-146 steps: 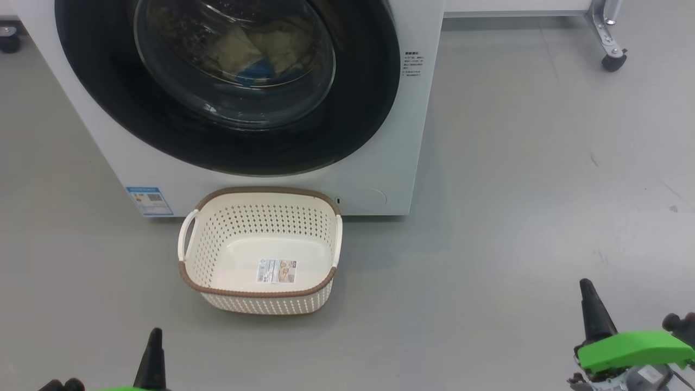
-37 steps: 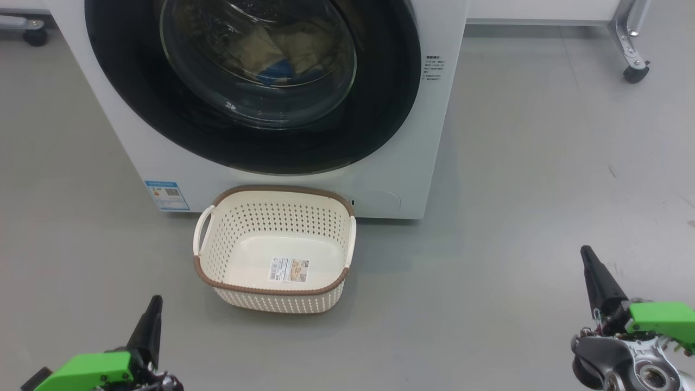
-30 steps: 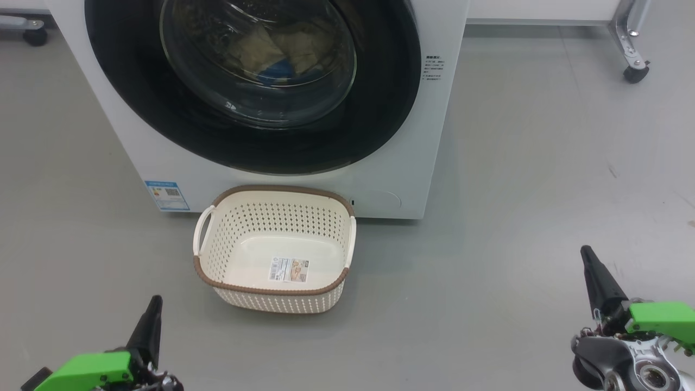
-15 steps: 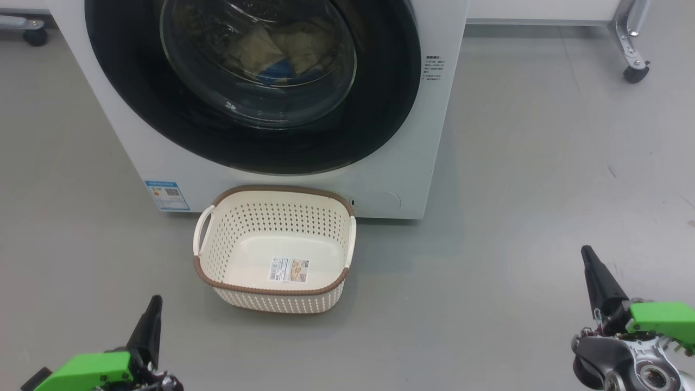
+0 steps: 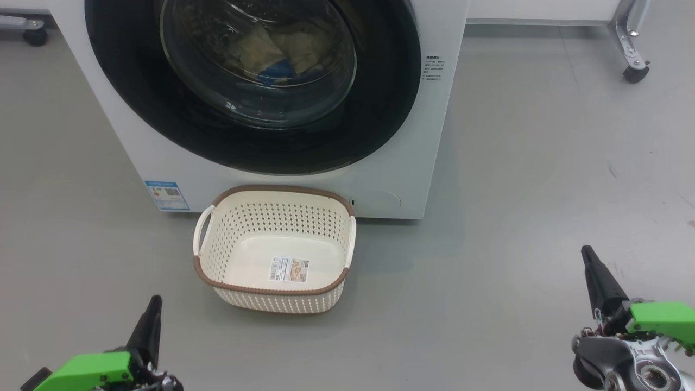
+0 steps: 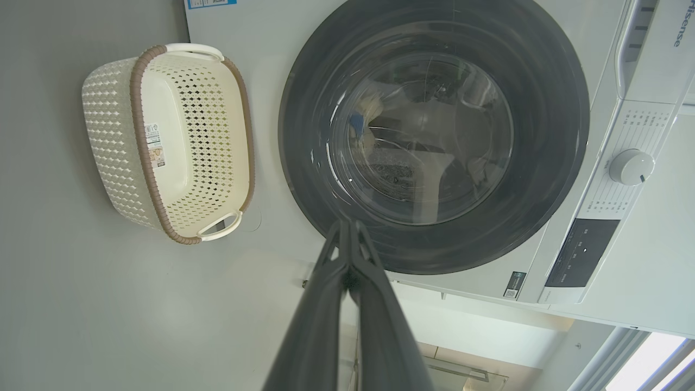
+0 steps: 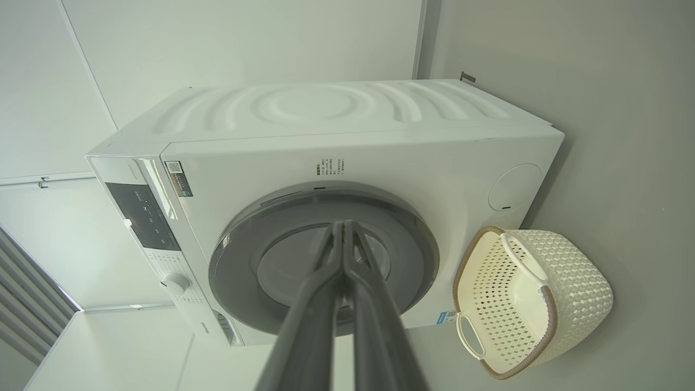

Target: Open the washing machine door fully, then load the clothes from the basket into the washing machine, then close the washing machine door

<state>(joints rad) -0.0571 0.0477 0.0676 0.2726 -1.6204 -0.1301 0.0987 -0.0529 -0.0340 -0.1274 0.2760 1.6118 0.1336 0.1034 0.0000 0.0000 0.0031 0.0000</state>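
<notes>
The white washing machine (image 5: 412,136) stands ahead with its black-rimmed round door (image 5: 380,108) closed flat against the front. Through the glass I see the cream clothes (image 5: 266,49) with a blue patch inside the drum. The cream basket (image 5: 239,217) sits on the floor just in front of the machine, holding nothing but its label sticker. My left gripper (image 5: 156,300) is low at the left, shut and holding nothing, well back from the basket. My right gripper (image 5: 585,251) is low at the right, shut and holding nothing. In the wrist views the door (image 6: 548,163) (image 7: 239,260) lies beyond the closed fingers.
Grey floor (image 5: 543,190) spreads wide to the right of the machine. A metal frame leg with a castor (image 5: 632,70) stands at the far right, another castor (image 5: 33,37) at the far left. The control panel with a dial (image 6: 630,167) is on the machine's top front.
None over the last second. Compared with about five seconds ago the camera has shifted and both grippers sit higher in the head view.
</notes>
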